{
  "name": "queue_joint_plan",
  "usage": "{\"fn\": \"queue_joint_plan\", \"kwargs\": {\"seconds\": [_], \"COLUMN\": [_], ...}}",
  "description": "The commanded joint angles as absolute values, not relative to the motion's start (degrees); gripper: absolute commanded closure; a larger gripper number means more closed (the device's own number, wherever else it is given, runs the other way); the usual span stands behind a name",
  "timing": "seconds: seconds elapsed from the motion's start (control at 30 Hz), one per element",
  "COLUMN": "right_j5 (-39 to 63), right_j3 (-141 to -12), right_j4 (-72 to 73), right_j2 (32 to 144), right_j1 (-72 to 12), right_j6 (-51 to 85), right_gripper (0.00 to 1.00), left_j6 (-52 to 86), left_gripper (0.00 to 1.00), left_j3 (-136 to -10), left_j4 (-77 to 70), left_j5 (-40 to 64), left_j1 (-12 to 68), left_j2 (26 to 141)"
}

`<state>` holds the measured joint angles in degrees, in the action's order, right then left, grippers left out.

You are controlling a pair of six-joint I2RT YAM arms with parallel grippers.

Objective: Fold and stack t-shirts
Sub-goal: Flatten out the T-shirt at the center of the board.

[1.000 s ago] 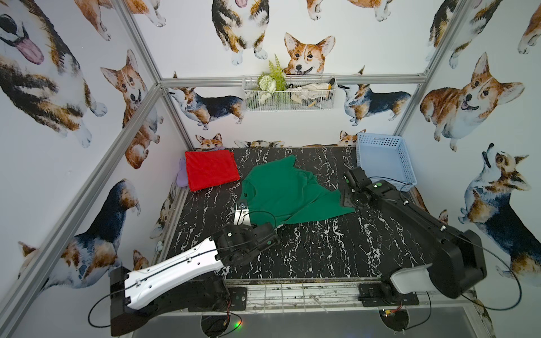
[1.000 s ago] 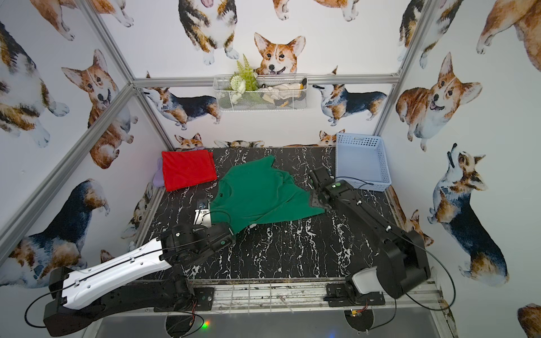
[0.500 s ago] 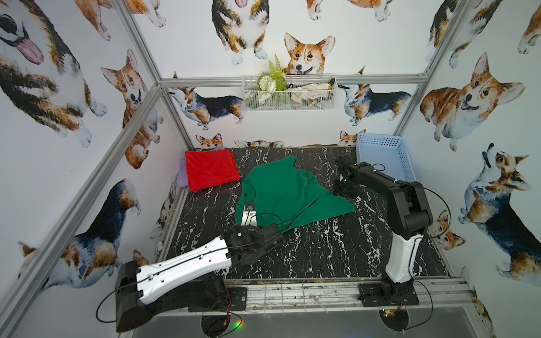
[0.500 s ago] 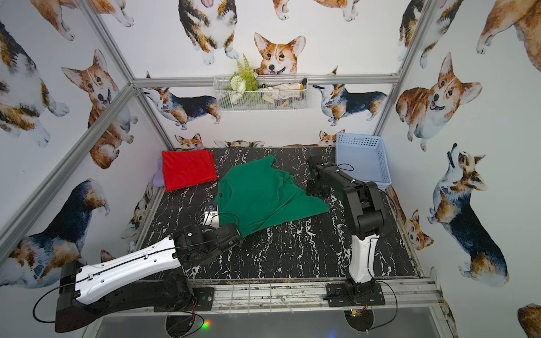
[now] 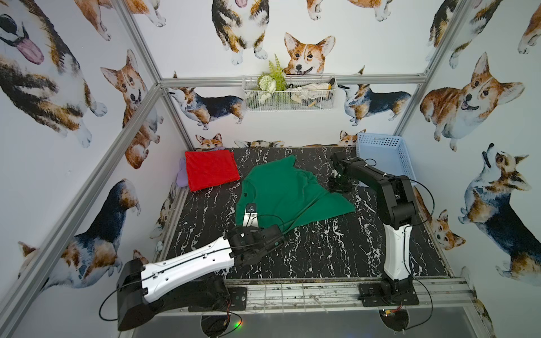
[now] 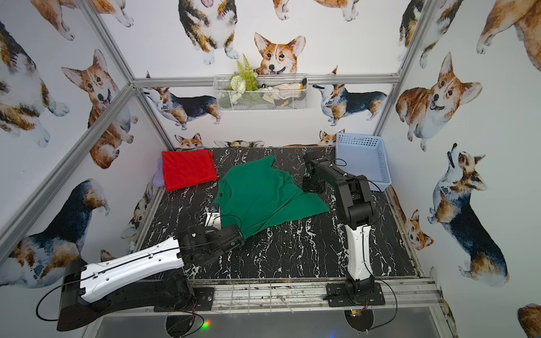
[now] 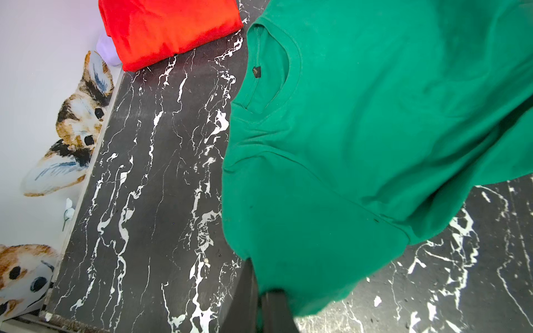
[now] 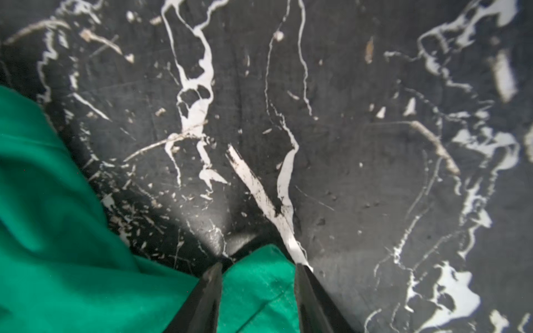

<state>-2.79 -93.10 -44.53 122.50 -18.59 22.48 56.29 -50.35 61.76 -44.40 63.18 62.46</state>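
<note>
Lowered since a second ago, when its gripper was higher above the table point(image 5: 322, 254), the right arm now reaches forward and low. Its wrist bends down at the far right edge of the green shirt point(image 5: 287, 193). The right gripper point(image 8: 258, 272) is partly open, its fingers point(image 8: 212, 288) set on either side of a corner of green cloth against the tabletop. The left gripper point(image 5: 251, 209) is closed tight on the near left edge of the same shirt, below the collar. This shirt lies spread and creased in the middle of the table, its collar toward the left. A red shirt point(image 5: 210, 169) sits folded in the far left corner, on top of something lilac point(image 5: 181, 175). A pale blue basket point(image 5: 380, 140) stands in the far right corner, behind the right arm.
</note>
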Motion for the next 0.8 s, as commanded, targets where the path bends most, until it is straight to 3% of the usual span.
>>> {"fn": "queue_joint_plan", "kwargs": {"seconds": [0.0, 0.13, 0.33, 0.43, 0.77], "right_j5": [-2.70, -2.94, -3.94, -4.87, -8.22], "right_j3": [-93.26, -92.34, -91.58, -92.05, -92.56], "right_j4": [-46.10, -45.54, -45.52, -46.34, -49.69], "right_j2": [123.41, 123.74, 122.91, 121.28, 114.45], "right_j1": [-18.46, -18.36, -17.84, -17.73, -17.23], "right_j6": [22.32, 22.67, 22.94, 22.35, 21.01], "right_gripper": [0.55, 0.60, 0.85, 0.91, 0.99], "left_j6": [56.24, 56.17, 55.99, 55.71, 55.63], "left_gripper": [1.00, 1.00, 1.00, 1.00, 1.00], "left_j3": [-49.79, -49.66, -49.79, -50.01, -50.23], "left_j4": [62.22, 62.31, 62.05, 61.80, 61.95], "left_j5": [-44.74, -44.52, -44.32, -44.30, -44.73], "left_j1": [63.11, 63.11, 63.15, 63.11, 63.11], "left_j2": [61.20, 60.47, 60.63, 60.64, 60.44]}}
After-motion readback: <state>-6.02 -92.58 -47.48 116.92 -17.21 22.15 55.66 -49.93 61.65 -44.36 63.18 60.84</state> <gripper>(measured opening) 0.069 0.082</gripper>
